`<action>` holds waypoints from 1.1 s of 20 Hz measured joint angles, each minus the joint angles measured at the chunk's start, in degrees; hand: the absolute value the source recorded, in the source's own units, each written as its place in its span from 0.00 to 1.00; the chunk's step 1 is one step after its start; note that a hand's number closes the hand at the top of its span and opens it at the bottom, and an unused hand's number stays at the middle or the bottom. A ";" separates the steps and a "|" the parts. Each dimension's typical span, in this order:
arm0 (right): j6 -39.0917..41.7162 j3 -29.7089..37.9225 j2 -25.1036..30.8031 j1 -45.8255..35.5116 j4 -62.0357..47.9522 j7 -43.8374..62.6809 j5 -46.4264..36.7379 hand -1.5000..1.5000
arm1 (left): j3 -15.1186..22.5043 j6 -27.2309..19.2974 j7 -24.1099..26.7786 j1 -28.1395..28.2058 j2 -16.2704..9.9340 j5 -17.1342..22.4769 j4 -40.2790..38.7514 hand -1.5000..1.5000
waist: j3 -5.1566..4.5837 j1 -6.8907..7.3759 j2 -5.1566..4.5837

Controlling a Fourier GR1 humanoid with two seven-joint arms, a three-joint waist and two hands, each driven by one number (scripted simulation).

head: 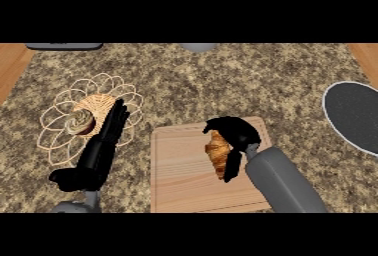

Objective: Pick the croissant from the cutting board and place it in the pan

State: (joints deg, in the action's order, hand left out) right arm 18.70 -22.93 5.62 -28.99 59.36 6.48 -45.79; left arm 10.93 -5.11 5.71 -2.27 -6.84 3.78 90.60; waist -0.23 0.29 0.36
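A golden-brown croissant point(217, 154) lies on the light wooden cutting board point(181, 172) at the lower middle. My right hand point(236, 134) sits over the croissant's right side, its fingers curled across the top end and its thumb down along the lower end. The dark pan point(356, 117) with a pale rim is at the right edge, partly cut off. At the left my left hand point(100, 152) rests open with straight fingers pointing up, over the edge of a wire basket.
A round wire basket point(88, 117) with a woven centre and a swirled pastry point(80, 122) in it stands left of the board. A grey object point(65, 46) and a grey round thing point(199, 47) lie at the counter's far edge. Wooden strips border the speckled counter on both sides.
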 measured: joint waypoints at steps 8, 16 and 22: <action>-4.42 0.22 -0.68 -2.83 -5.25 -5.57 -6.03 1.00 | 0.30 0.20 -0.45 1.11 1.23 -1.38 1.20 0.50 | -0.24 -0.04 0.58; -10.47 5.11 -0.75 -1.35 -3.39 -3.53 -8.27 1.00 | -0.69 0.45 -0.43 0.74 2.10 -1.90 0.25 0.50 | 0.03 -0.32 0.17; -17.50 14.38 0.74 -0.90 -0.52 13.21 -9.23 1.00 | -2.05 0.99 0.20 0.30 1.56 -1.27 -1.24 0.50 | 0.13 -1.59 0.02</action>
State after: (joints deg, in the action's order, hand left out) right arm 1.20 -8.55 6.36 -29.89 58.83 19.69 -55.02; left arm 8.88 -4.12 5.91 -1.97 -5.28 2.51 89.37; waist -0.11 -1.30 0.39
